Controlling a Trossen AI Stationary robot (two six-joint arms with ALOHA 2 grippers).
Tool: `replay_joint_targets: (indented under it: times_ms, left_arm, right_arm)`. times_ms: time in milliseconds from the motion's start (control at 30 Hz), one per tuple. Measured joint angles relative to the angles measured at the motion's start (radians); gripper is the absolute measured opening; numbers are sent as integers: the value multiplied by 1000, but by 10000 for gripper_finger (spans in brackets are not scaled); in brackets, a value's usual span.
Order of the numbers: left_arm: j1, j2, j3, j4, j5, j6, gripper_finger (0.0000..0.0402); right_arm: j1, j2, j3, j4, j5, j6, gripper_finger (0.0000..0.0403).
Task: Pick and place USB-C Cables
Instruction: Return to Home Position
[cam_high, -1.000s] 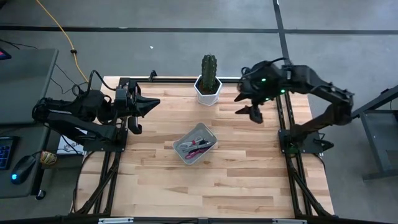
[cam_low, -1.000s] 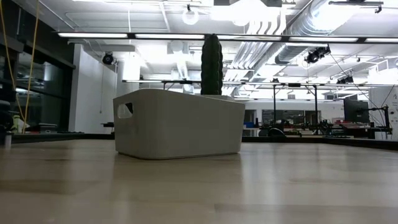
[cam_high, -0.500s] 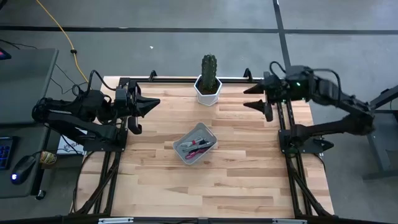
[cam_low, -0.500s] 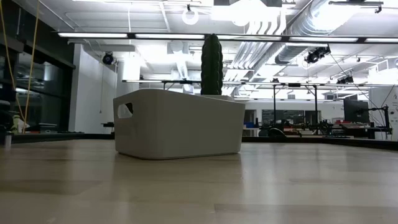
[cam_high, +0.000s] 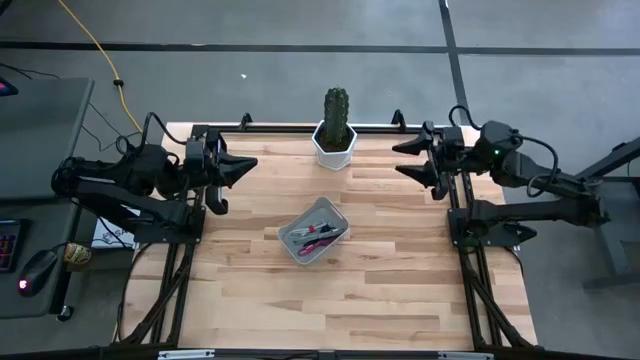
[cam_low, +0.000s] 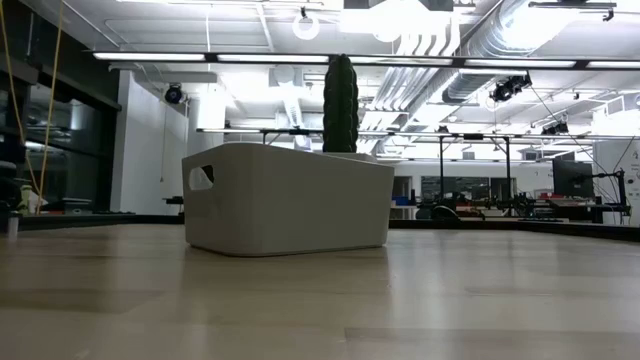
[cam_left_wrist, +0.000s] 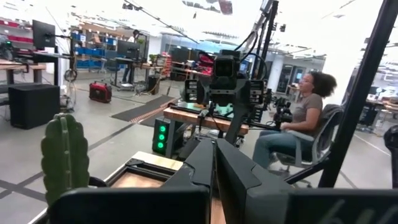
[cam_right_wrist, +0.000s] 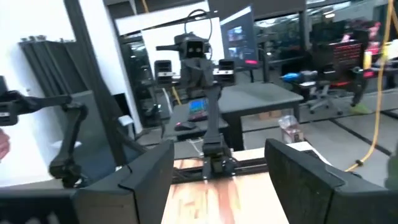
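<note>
Right gripper (cam_high: 397, 159) retracted, jaws apart | low view: bin (cam_low: 290, 200) hides USB-C cables (cam_high: 316, 234)

Grey concrete floor (cam_high: 300, 70); yellow cord (cam_high: 90, 41); ceiling strip lights (cam_low: 200, 57); exposed ducts (cam_low: 480, 40).

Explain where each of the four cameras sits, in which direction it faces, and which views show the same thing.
High view: above the table, facing straight down; both arms show, left gripper shut, right gripper open.
Low view: at table-top height, looking level at the grey bin; no arm shows.
Left wrist view: on the left wrist, facing the right arm; own fingers show.
Right wrist view: on the right wrist, facing the left arm; own fingers show.
Shared: high, low and left wrist views all show the cactus.
</note>
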Motion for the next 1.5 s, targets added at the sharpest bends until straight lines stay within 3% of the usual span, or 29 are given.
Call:
replay_joint_targets:
  times_ms: [200, 600, 800, 1100, 1500]
  left_arm:
    - [0, 0, 0, -1, 17, -16, 0]
    - [0, 0, 0, -1, 19, -18, 0]
    - [0, 0, 0, -1, 20, -18, 0]
    - [0, 0, 0, -1, 20, -18, 0]
    - [0, 0, 0, -1, 20, -28, 0]
  right_arm:
    - [0, 0, 0, 3, -61, 26, 243]
    - [0, 0, 0, -4, -63, 31, 227]
    - [0, 0, 0, -10, -66, 30, 174]
    - [0, 1, 0, -51, -118, 29, 14]
    - [0, -3, 0, -51, -163, 76, 1]
